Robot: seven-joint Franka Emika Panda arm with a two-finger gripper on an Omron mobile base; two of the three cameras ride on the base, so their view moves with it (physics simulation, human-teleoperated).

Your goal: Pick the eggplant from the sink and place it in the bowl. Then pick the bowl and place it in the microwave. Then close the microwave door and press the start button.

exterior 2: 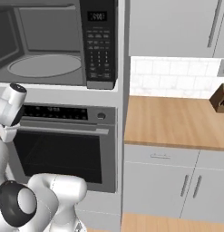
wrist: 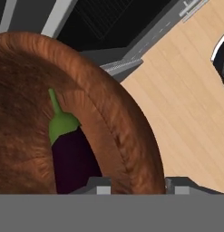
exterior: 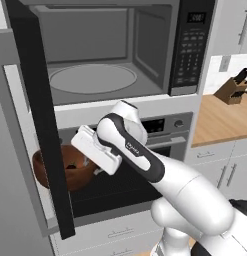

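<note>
A built-in oven (exterior 2: 63, 149) with a horizontal bar handle sits at the left of the right base view. To its right runs a light wood tabletop (exterior 2: 172, 122) over pale grey drawers and cabinet doors (exterior 2: 177, 186). White tile wall (exterior 2: 172, 77) rises behind, grey upper cabinets (exterior 2: 172, 27) above. A knife block (exterior: 232, 89) stands at the right edge. The floor (wrist: 186, 99) is pale wood planks.

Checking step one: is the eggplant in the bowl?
In. Hand view shows the eggplant lying inside the bowl, against its wooden wall.
</note>
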